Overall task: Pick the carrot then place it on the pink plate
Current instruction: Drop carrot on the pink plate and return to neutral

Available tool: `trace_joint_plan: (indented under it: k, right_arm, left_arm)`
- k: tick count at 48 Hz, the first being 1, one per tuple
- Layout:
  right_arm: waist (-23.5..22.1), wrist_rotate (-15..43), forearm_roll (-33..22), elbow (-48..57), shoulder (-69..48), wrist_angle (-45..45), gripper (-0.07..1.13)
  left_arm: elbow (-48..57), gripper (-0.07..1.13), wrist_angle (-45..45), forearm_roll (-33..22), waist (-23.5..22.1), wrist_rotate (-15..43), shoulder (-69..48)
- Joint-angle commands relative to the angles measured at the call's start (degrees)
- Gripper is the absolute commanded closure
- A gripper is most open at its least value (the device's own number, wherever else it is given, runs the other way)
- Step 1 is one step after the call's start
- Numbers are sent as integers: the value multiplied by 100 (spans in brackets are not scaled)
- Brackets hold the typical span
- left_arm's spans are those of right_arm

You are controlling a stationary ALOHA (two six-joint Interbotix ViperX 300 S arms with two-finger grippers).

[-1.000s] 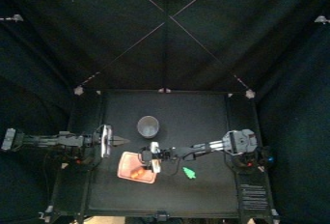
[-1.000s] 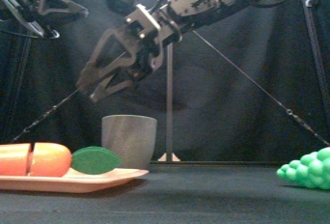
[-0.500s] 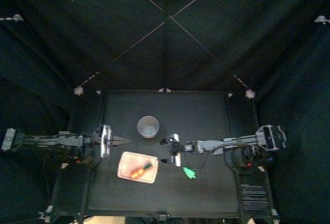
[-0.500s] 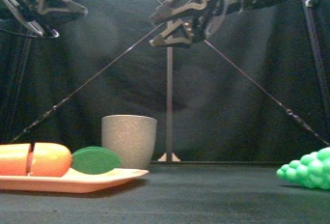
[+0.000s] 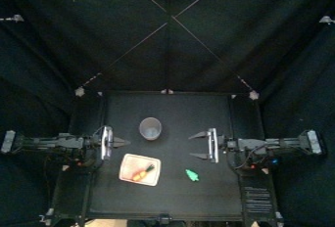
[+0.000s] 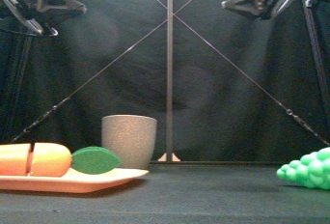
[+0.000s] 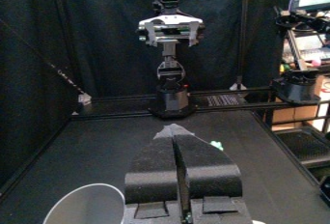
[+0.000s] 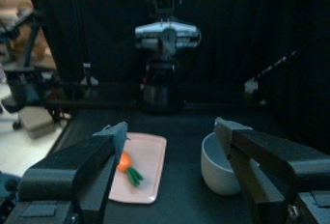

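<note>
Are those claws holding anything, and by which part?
Nothing is held: the right gripper is open and empty, the left gripper shut on nothing.

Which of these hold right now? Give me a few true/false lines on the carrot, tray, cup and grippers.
1. The carrot lies on the pink tray. True.
2. The right gripper holds the carrot. False: its jaws are open and empty, up and away from the tray.
3. The grey speckled cup stands upright behind the tray. True.
4. The green grape toy sits inside the cup. False: it lies on the table, to the right of the tray.
5. The left gripper has its jaws wide open. False: they are shut, holding nothing.
</note>
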Motion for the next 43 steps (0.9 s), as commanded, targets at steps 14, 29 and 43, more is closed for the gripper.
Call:
trace_joint_plan:
  k: [14,29,43]
  right_arm:
    - [-97,-9,316,1011,-1310,-70,1]
    - [-633,-9,439,1397,-1600,-70,1]
    - [-668,-9,422,1354,-1731,-105,1]
  left_arm:
    - [-97,109,-44,18,-9,0,-18]
    - [-97,109,-18,18,18,0,-18]
    - [-44,109,-9,0,35,0,-26]
